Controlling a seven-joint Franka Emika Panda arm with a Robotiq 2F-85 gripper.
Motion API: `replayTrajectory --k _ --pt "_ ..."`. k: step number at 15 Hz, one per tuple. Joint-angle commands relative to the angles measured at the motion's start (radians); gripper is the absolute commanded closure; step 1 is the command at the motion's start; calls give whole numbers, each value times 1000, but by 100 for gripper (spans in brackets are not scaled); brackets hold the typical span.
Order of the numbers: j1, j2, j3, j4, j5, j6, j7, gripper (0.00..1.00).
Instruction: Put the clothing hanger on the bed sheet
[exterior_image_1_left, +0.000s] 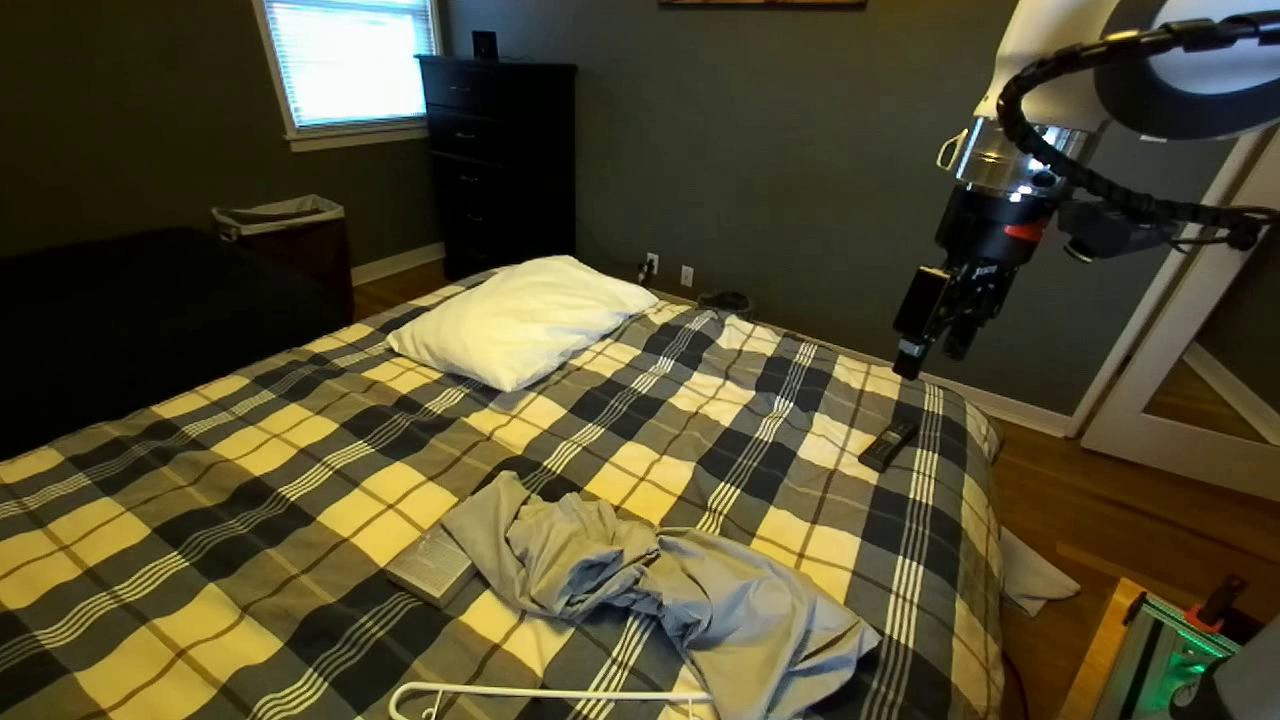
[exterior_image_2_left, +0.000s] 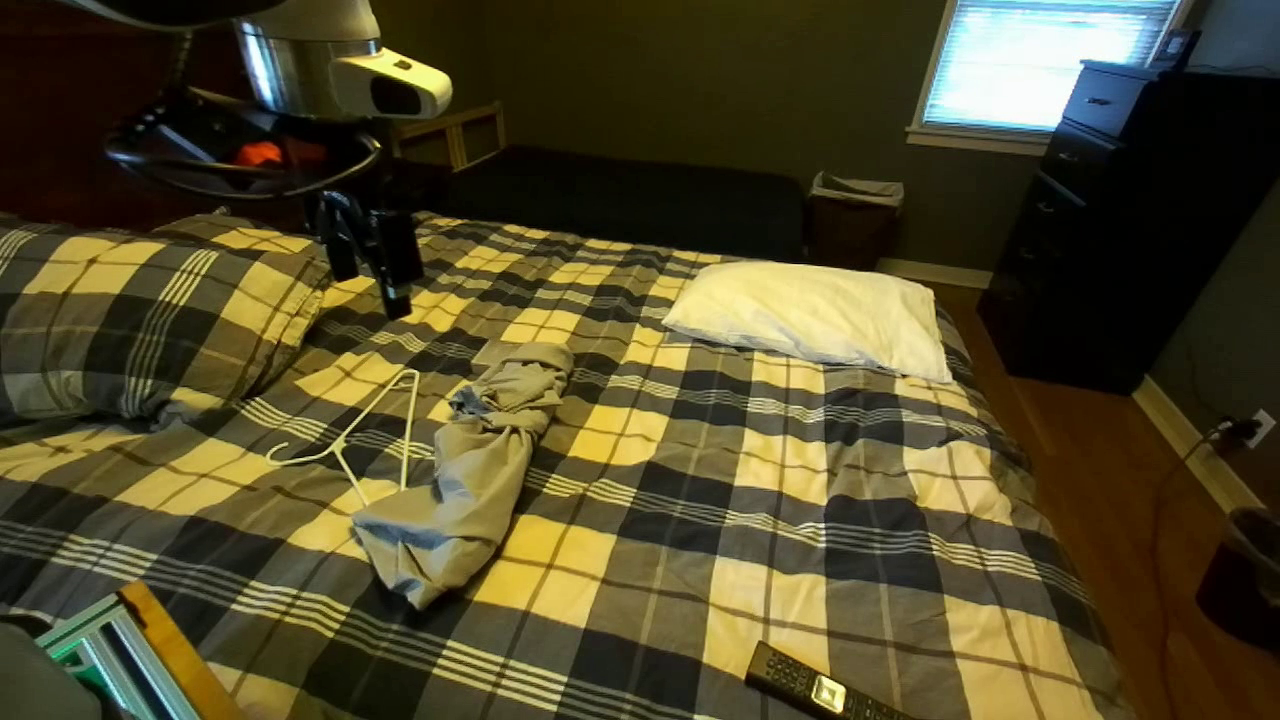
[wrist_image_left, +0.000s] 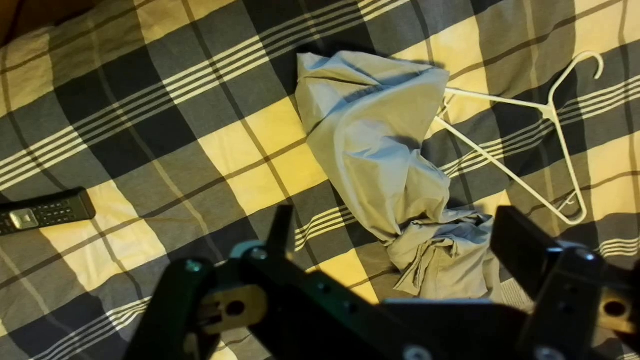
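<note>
White clothing hanger (wrist_image_left: 549, 112): at two o'clock from gripper (wrist_image_left: 394, 225) in wrist view; long axis, ten o'clock to four. Jaws: spread apart, gripping nothing.

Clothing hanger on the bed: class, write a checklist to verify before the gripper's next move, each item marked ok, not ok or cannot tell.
1. Gripper open, nothing gripped: ok.
2. Hanger fully visible: not ok; gray cloth hides one corner.
3. Gripper aligned with hanger: seemingly not ok; wrist view shows gray cloth between the fingers.
4. Remote apart from hanger: ok.
5. Hanger free of snags: cannot tell.
</note>
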Motion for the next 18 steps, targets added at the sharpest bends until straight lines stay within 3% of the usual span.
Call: replayTrajectory --k 1,5,7,10,11,13,16,18 --pt "17 123 2 10 13 95 -45 0" --pt "116 356 15 29 96 246 -167 0" --pt "168 471 56 57 116 294 -206 0" --pt "208 667 149 149 47 278 -154 0" --pt "186 527 120 59 78 293 -172 0" --pt "205 624 157 109 68 293 -160 0" --pt "203 671 159 142 62 293 -160 0" --pt "204 781 168 222 -69 307 -224 0"
